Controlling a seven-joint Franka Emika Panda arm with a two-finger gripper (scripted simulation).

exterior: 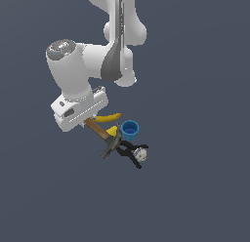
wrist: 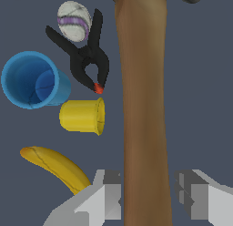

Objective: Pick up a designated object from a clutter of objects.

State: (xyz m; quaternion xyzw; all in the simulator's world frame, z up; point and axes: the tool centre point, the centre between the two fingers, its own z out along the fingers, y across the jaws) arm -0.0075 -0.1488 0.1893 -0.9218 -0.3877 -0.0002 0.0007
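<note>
The hammer (wrist: 143, 84) has a long brown wooden handle and runs straight between my two fingers in the wrist view. Its dark grey head (exterior: 111, 147) shows in the exterior view, and only an edge of it shows in the wrist view. My gripper (wrist: 148, 193) is closed on the handle near its end and holds the hammer up off the ground. In the exterior view the white hand hides the gripper's fingers (exterior: 87, 120), and the handle (exterior: 100, 131) comes out from under it.
Beside the handle lie a yellow banana (wrist: 54, 163), a yellow cup on its side (wrist: 82, 115), a blue cup (wrist: 29, 79), and a black clamp (wrist: 86, 56) with a white ball (wrist: 74, 21). All rest on dark grey ground.
</note>
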